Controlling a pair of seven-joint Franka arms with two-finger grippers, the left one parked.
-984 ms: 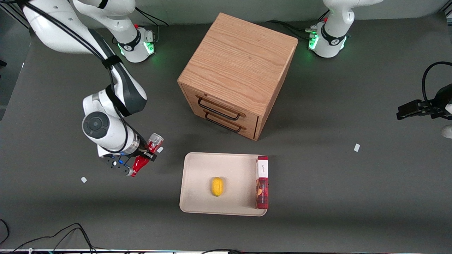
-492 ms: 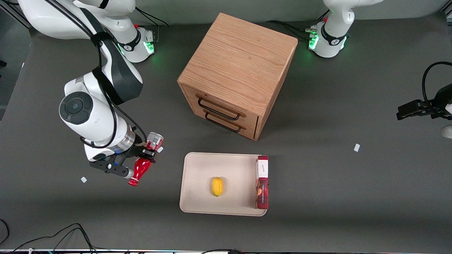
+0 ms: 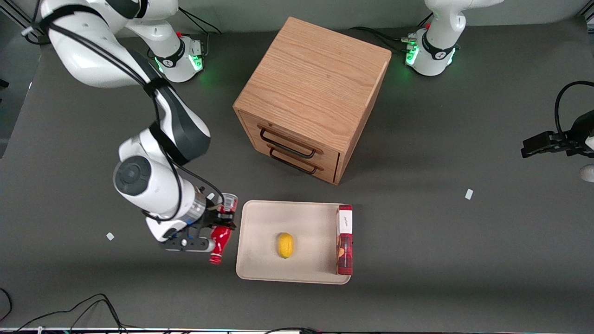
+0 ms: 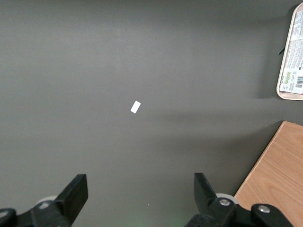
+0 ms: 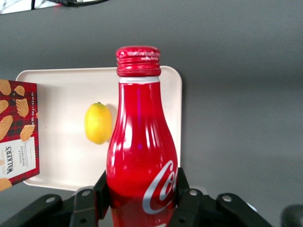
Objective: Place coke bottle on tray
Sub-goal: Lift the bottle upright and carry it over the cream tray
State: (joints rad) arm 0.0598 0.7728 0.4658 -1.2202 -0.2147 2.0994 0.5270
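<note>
My right gripper (image 3: pixel 222 221) is shut on the coke bottle (image 3: pixel 221 239), a slim red bottle with a white script logo (image 5: pixel 141 151). It holds the bottle tilted above the table, red cap pointing toward the front camera, silver base away from it. The bottle hangs just beside the cream-beige tray (image 3: pixel 260 222), at the tray's edge toward the working arm's end of the table. In the right wrist view the black fingers (image 5: pixel 105 189) press both sides of the bottle's body, with the tray (image 5: pixel 61 156) below and past it.
On the tray lie a yellow lemon (image 3: pixel 285 245) and a red rectangular cookie box (image 3: pixel 344 239) along its edge toward the parked arm. A wooden drawer cabinet (image 3: pixel 313 97) stands farther from the front camera than the tray. Small white paper scraps (image 3: pixel 110 236) lie on the dark table.
The right arm has carried the bottle sideways toward the tray and nearer the front camera. The bottle now hangs right at the tray's edge. Lemon, box and tray have not moved.
</note>
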